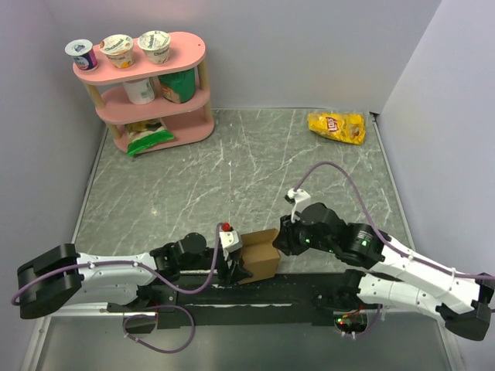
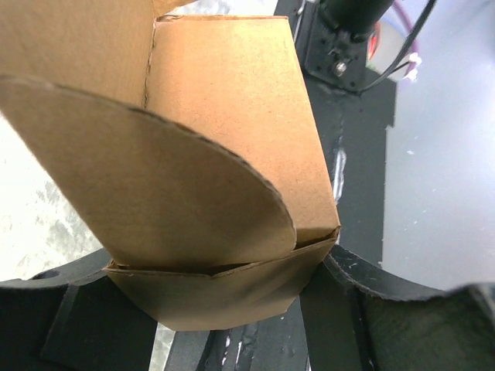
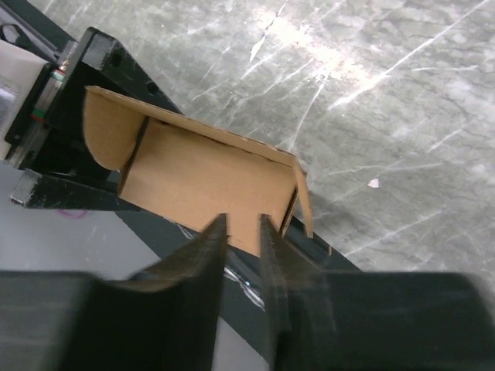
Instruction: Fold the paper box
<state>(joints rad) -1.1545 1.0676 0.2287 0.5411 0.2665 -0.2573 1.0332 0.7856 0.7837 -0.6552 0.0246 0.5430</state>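
Box (image 1: 261,253) at 6 o'clock on the bench (image 1: 255,162), right at the near edge, partly formed: walls up, one side open. Left gripper (image 1: 234,263) at the box's 9 o'clock, seemingly clamped across that end, a rounded flap (image 2: 155,193) hanging loose before its camera. Right gripper (image 3: 241,255) at the 3 o'clock end, fingers (image 3: 197,270) nearly together with a narrow slit between; impossible to tell whether pinching a wall.

Likely risks:
- Buckling a wall, or creasing off the score line, through pushing against a one-sided hold.
- Popping the box out of the left grip.
- Tearing the loose flap by catching it between fingers.
- Sliding the box off the near edge toward 6 o'clock.
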